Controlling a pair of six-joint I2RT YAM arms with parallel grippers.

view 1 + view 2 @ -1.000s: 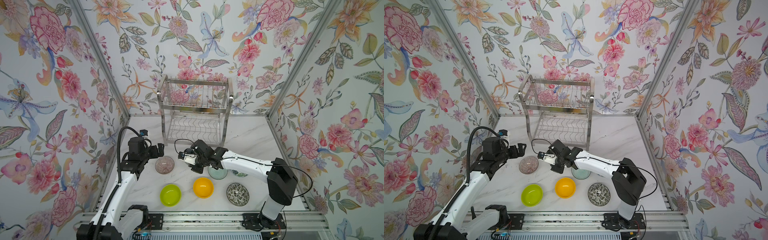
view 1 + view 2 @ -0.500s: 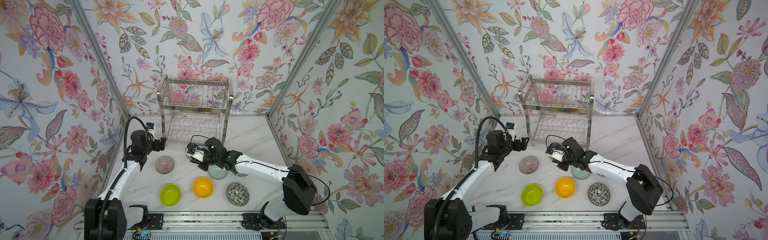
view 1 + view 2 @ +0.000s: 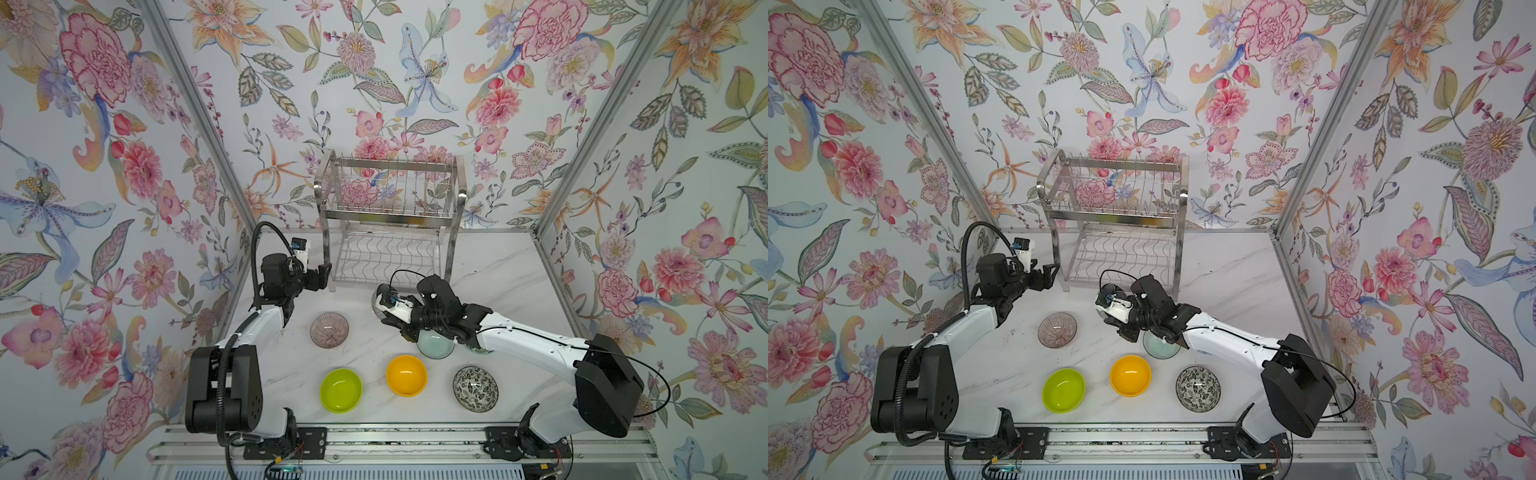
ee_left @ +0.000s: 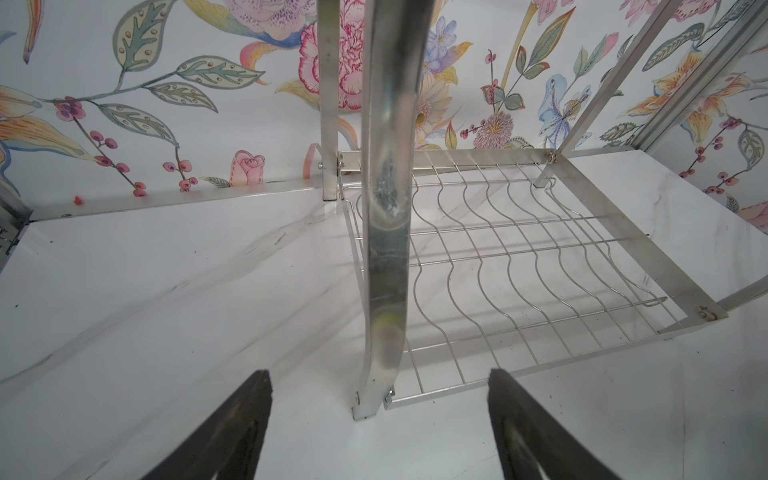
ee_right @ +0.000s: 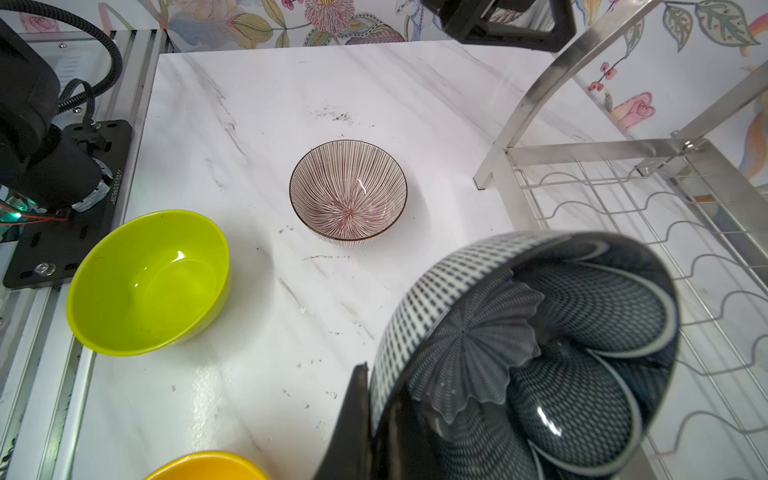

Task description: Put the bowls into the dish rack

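navy flower bowl [image 5: 540,353] held at dish rack [image 3: 388,220] front

front row: lime green bowl [image 3: 340,390], orange-yellow bowl [image 3: 406,375], black-and-white floral bowl [image 3: 475,388]. behind: ribbed bowl [image 3: 329,330], mint bowl [image 3: 435,347]. right gripper [image 5: 376,419] pinches navy rim, bowl tilted. left gripper [image 4: 380,415] jaws apart, empty, at front post [image 4: 386,208].

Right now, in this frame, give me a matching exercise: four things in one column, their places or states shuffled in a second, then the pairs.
1. dark navy bowl
2. lime green bowl
3. ribbed bowl
4. left gripper

A. open, a front post of the dish rack just ahead of its jaws
B. front row, beside the orange-yellow bowl
C. tilted, clamped in the right gripper
D. upright, standing apart from the other bowls

Pairs: 1-C, 2-B, 3-D, 4-A
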